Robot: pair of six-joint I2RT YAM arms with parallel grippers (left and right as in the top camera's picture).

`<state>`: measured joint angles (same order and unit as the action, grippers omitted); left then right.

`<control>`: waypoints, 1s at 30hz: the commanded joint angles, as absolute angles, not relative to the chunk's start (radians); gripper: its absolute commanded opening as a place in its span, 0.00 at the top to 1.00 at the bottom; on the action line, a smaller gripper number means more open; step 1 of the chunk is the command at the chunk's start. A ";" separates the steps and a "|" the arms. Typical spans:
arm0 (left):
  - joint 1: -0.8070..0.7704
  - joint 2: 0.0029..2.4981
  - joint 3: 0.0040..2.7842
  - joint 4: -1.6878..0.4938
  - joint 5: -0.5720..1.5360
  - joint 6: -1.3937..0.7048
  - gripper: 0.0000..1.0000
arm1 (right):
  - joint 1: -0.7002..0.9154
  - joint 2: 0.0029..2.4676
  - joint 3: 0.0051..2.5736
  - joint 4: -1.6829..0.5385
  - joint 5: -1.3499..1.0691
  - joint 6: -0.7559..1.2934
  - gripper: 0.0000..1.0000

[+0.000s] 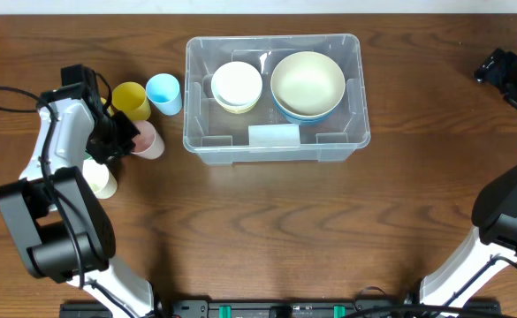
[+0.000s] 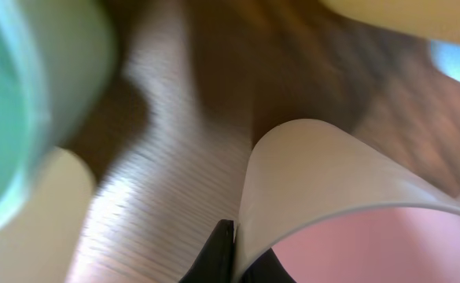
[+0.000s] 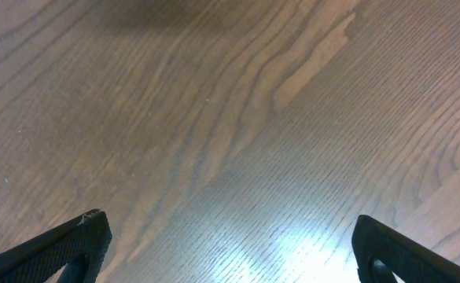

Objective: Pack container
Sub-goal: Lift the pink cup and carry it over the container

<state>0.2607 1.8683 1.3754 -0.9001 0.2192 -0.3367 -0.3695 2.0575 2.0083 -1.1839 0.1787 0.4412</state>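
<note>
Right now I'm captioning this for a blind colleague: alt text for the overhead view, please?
The left claw pinches a pink cup's rim, left of a clear bin holding two bowl stacks. A yellow cup, blue cup and cream cup stand nearby; the right claw is at the far right.

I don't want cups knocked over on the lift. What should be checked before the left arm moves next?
1. left fingers shut on pink cup rim: ok.
2. Grip depth on the rim: cannot tell.
3. yellow cup clear of pink cup: cannot tell, very close.
4. Pale rectangular piece in container in front of the bowls: seen.
5. right fingers open, away from container: ok.
</note>
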 commanded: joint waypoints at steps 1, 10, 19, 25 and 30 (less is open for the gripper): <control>0.248 1.735 1.385 -0.909 0.359 -0.210 0.94 | -0.362 2.042 2.012 -1.183 0.183 0.459 0.01; 0.132 1.254 1.393 -0.926 0.377 -0.090 0.94 | -0.361 2.042 2.012 -1.182 0.183 0.459 0.01; -0.088 1.163 1.621 -0.876 0.373 -0.144 0.94 | -0.360 2.042 2.012 -1.182 0.183 0.459 0.01; -0.226 1.358 1.819 -0.897 0.272 -0.142 0.94 | -0.360 2.042 2.012 -1.182 0.183 0.459 0.01; -0.303 1.562 1.910 -0.942 0.202 -0.094 0.95 | -0.360 2.042 2.012 -1.182 0.183 0.459 0.01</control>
